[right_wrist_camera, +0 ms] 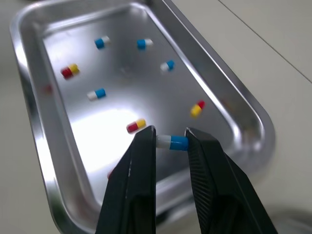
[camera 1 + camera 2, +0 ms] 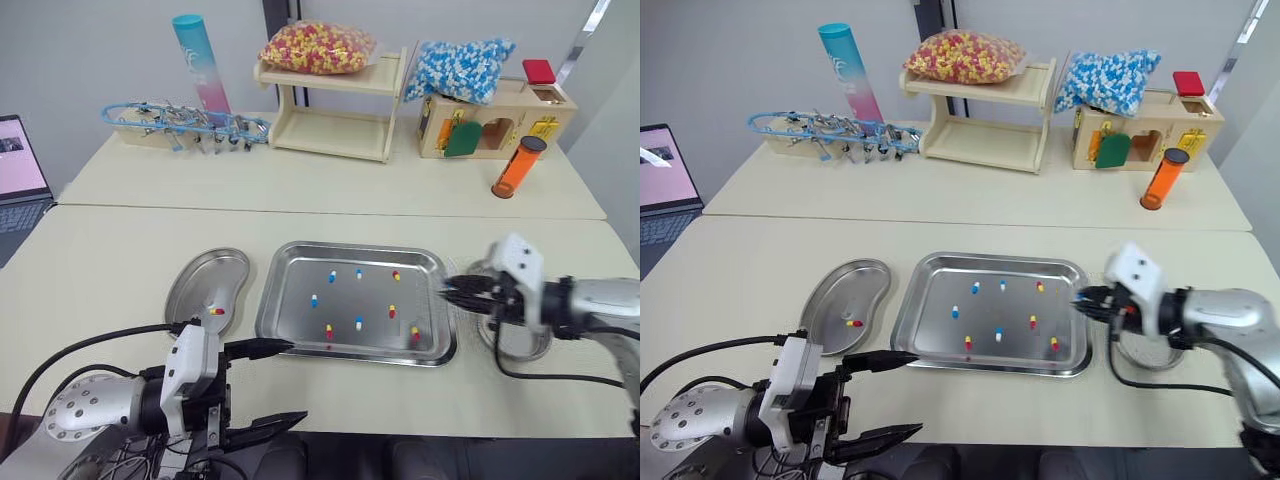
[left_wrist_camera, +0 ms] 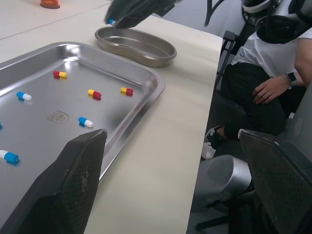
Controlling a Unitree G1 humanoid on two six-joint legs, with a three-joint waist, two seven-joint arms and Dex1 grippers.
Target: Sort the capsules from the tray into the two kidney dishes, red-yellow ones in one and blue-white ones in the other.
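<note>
A steel tray (image 2: 296, 322) in mid-table holds several loose capsules, red-yellow (image 2: 392, 311) and blue-white (image 2: 358, 323). My right gripper (image 1: 170, 132) hovers over the tray's right edge, shut on a blue-white capsule (image 1: 172, 142). Behind it lies the right kidney dish (image 3: 136, 45), partly hidden in the eye views. The left kidney dish (image 2: 200, 280) holds one red-yellow capsule (image 2: 217, 311). My left gripper (image 2: 275, 386) is open and holds nothing, low at the table's front edge, its upper finger reaching the tray's front left corner.
Along the back stand a wooden shelf (image 2: 335, 125) with bagged capsules, a wooden box (image 2: 495, 120), an orange tube (image 2: 518, 167) and a blue-pink tube (image 2: 200, 65). A laptop (image 2: 20, 175) sits far left. A person (image 3: 273, 63) sits beyond the table's right side.
</note>
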